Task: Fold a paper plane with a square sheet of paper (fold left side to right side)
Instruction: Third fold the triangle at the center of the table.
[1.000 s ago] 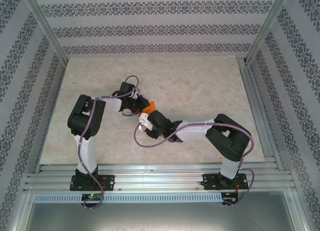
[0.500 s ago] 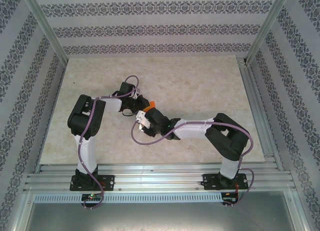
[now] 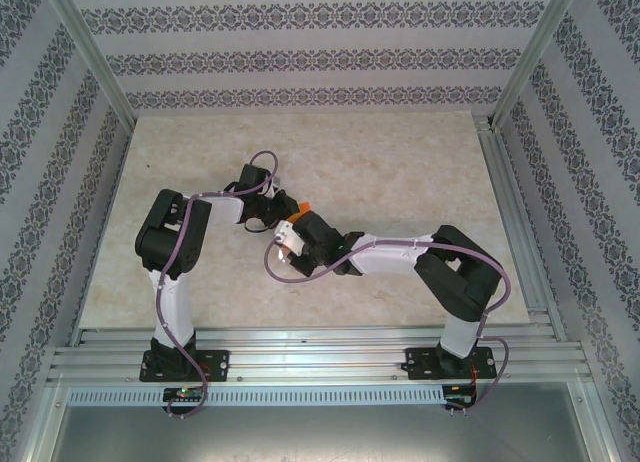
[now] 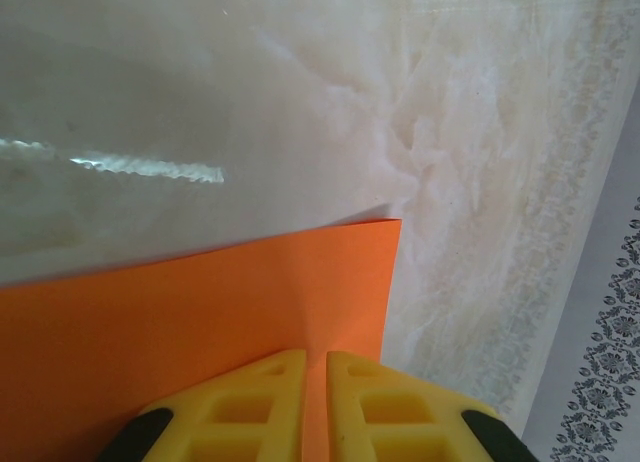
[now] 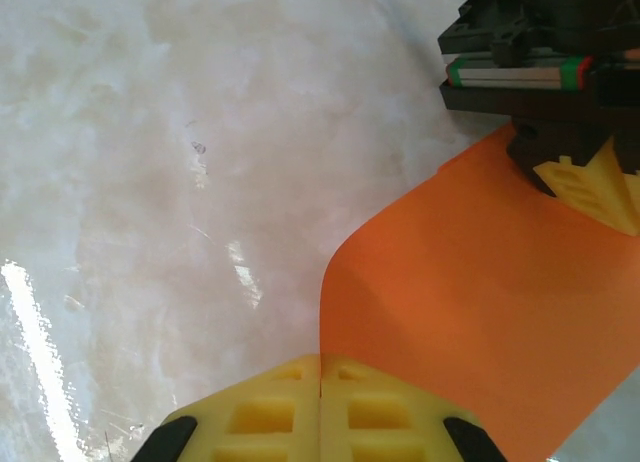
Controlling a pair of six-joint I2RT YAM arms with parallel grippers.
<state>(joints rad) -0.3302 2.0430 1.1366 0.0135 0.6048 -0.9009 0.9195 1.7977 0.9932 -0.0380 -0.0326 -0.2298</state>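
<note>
The square sheet of paper [image 4: 200, 312] is bright orange and is held between both arms at the table's middle, with a small corner of it [image 3: 304, 206] peeking out in the top view. My left gripper [image 4: 315, 367] is shut on it near one corner, and a crease runs up from the narrow slit between the yellow fingers. My right gripper [image 5: 320, 367] is shut on the sheet's curved edge [image 5: 480, 312]. The sheet bows upward between the two grips. In the right wrist view the left gripper's yellow fingers [image 5: 590, 187] pinch the far side of the sheet. The two grippers [image 3: 290, 222] nearly touch.
The pale marbled tabletop [image 3: 400, 172] lies open around the arms. Patterned walls [image 3: 300, 62] and metal posts enclose the back and sides. An aluminium rail [image 3: 320, 357] runs along the near edge. Purple cables [image 3: 285, 277] loop beside the right wrist.
My right gripper has moved a little up and left toward the left gripper and has shut on the sheet's edge. Less orange shows from above. The left arm has stayed put.
</note>
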